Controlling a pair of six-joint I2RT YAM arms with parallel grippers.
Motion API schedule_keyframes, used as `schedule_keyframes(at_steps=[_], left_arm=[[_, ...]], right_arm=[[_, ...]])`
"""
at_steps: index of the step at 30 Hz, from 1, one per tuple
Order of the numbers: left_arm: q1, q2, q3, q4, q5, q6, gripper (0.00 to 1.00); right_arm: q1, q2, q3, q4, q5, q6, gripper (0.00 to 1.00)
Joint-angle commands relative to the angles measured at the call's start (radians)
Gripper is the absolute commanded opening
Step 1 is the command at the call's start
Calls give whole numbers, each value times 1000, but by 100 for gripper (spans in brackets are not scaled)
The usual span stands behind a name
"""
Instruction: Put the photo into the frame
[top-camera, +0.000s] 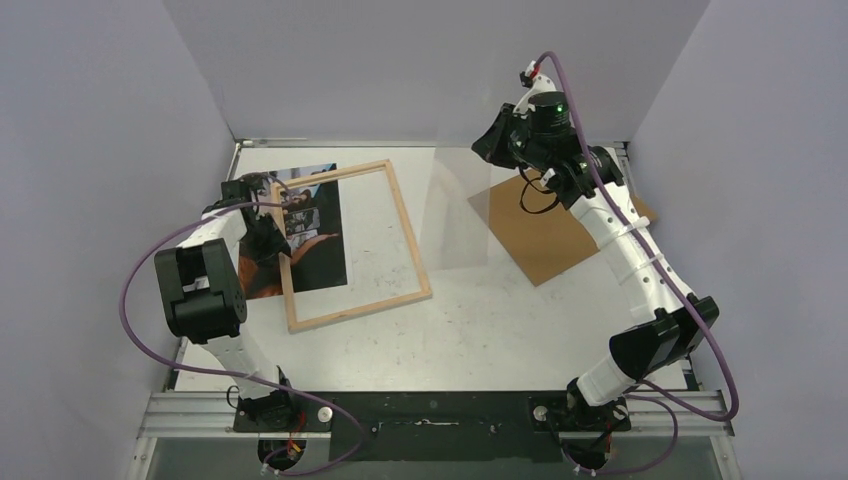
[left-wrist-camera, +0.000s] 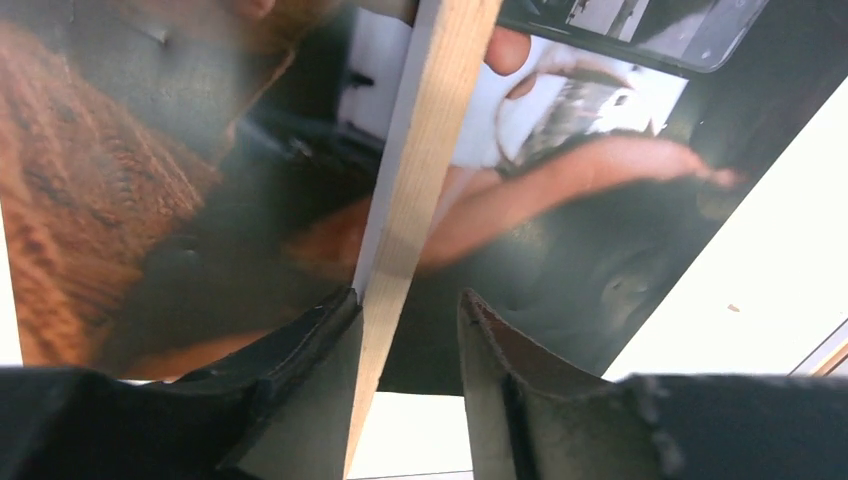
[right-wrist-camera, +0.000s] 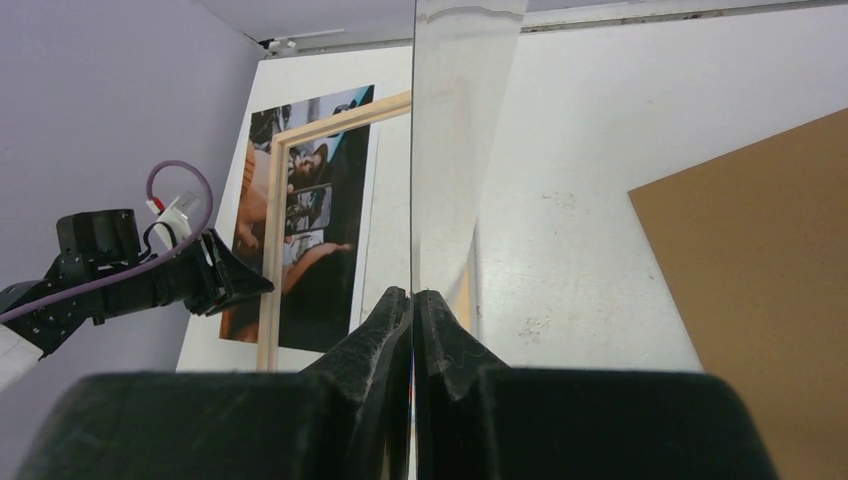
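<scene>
- Two jaws of left gripper (left-wrist-camera: 408, 300) straddle the nine-o'clock rail of the thin light-wood rectangular frame (top-camera: 360, 307). One touches, the other stands off: not clamped.
- Dark paper photo print (top-camera: 320, 245) lies flat at ten o'clock, partly under that rail. Judged light, floppy, slick; take it by a free edge.
- Right gripper (right-wrist-camera: 412, 295) is pinched tight on the thin clear pane (right-wrist-camera: 460, 150), upright at one o'clock.

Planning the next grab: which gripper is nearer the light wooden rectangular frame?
Left. Left gripper straddles the wooden frame's rail; right gripper sits apart to its right, pinching a clear pane.
</scene>
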Motion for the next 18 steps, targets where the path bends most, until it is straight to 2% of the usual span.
schedule_keyframes(at_steps=[1,3,9,18], left_arm=[[4,16,66,46,43,29,33],[4,35,85,32,32,29,29],[3,75,107,12,-30,14,28],[-1,101,137,-3,-56,32,38]], right_arm=[[27,-27,7,53,-2,29,0],[32,-16,14,51,-9,34,0],[38,11,42,50,-23,36,0],[38,31,85,61,-100,31,0]])
